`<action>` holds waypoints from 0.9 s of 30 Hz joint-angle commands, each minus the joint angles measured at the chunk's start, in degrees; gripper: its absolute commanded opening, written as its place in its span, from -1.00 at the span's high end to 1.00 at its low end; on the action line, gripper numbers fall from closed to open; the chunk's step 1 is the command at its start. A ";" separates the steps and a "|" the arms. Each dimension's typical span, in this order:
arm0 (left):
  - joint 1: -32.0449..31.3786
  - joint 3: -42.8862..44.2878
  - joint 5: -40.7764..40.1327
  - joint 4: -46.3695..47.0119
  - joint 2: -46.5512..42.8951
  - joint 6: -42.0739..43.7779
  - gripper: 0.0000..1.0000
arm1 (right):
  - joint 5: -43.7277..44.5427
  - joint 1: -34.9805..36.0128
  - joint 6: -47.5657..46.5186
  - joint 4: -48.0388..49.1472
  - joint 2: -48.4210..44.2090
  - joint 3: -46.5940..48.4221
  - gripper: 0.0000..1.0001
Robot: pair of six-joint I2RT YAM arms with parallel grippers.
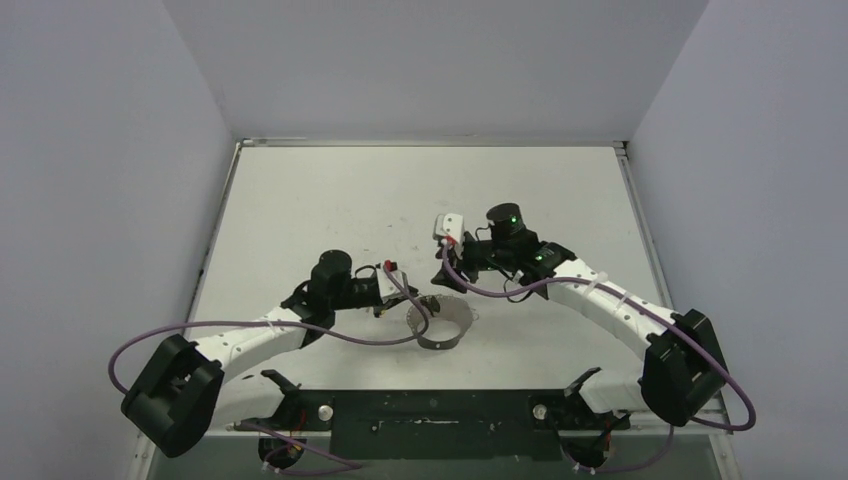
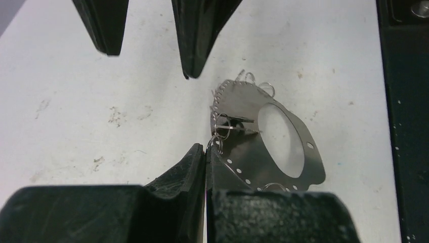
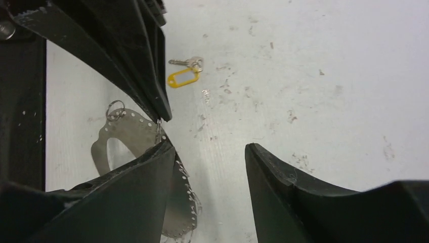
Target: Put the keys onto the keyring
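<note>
The keyring (image 2: 283,167) is a thin silvery loop with a row of holes and small rings along its edge; it is held tilted over the table (image 1: 300,200). It also shows in the top view (image 1: 441,323) and the right wrist view (image 3: 124,132). My left gripper (image 2: 206,150) is shut on the keyring's edge, by a small ring. My right gripper (image 3: 210,152) is open and empty; its left finger (image 3: 146,187) is close over the keyring's rim. A small silvery key with a yellow tag (image 3: 183,77) lies on the table to the left of the keyring. No black-headed key is in view.
The black base plate (image 1: 430,410) runs along the table's near edge, in front of the keyring. White walls enclose the table on three sides. Purple cables (image 1: 300,330) loop from both arms.
</note>
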 commanded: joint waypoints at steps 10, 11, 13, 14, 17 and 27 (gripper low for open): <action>0.49 -7.28 -7.72 40.32 -1.67 -18.62 1.00 | -8.09 -1.79 11.49 21.54 -3.72 -5.39 0.02; 0.56 -7.39 -7.88 40.71 -1.79 -18.77 1.00 | -8.12 -1.77 11.34 21.30 -3.50 -5.35 0.06; 0.69 -7.53 -7.91 40.41 -2.01 -18.76 1.00 | -8.13 -1.79 10.75 20.38 -3.20 -4.93 0.15; 0.78 -7.64 -8.00 40.39 -2.10 -18.71 1.00 | -8.13 -1.77 10.49 19.89 -3.08 -4.53 0.20; 0.96 -7.82 -8.00 40.09 -2.33 -18.54 1.00 | -7.93 -1.86 9.29 17.28 -2.96 -3.89 0.32; 1.55 -7.84 -7.67 39.52 -2.42 -17.89 1.00 | -7.22 -1.86 6.66 12.79 -2.34 -3.29 1.00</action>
